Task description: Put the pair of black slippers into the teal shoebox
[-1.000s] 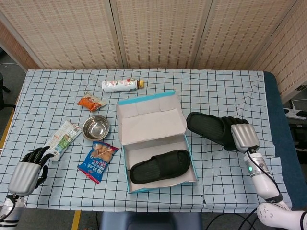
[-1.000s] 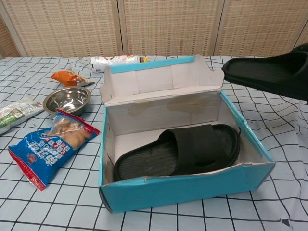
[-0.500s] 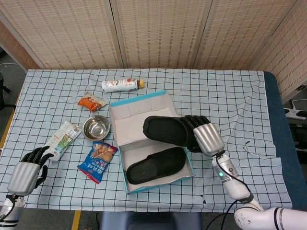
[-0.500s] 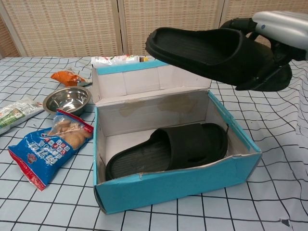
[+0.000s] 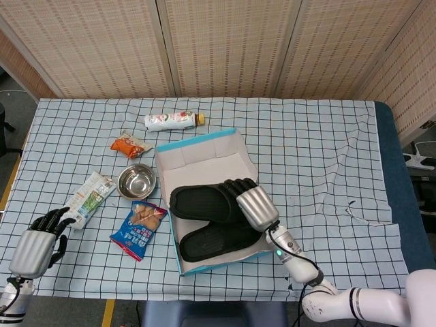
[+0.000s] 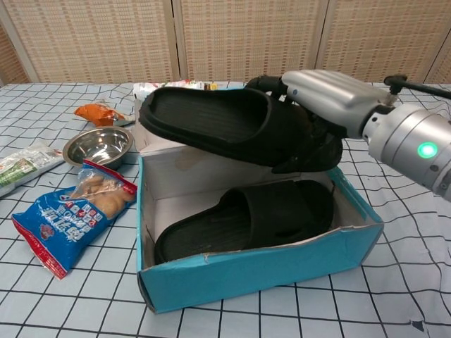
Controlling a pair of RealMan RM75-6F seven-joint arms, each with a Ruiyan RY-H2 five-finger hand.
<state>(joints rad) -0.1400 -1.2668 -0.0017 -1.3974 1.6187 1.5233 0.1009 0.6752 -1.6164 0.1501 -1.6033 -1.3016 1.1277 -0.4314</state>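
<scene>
Already one black slipper (image 6: pixel 246 222) lies inside the teal shoebox (image 6: pixel 261 271); the right hand (image 6: pixel 328 95) grips the second slipper (image 6: pixel 218 123) just above it, unreleased. Far left, the left hand (image 5: pixel 37 245) rests with fingers loosely curled, empty.

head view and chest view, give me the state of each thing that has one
shoebox: open, lid back
slipper in box: lying flat inside
second slipper: held above the box
right hand: gripping second slipper
left hand: holding nothing
bowl: upright, empty
bottle: on its side
</scene>
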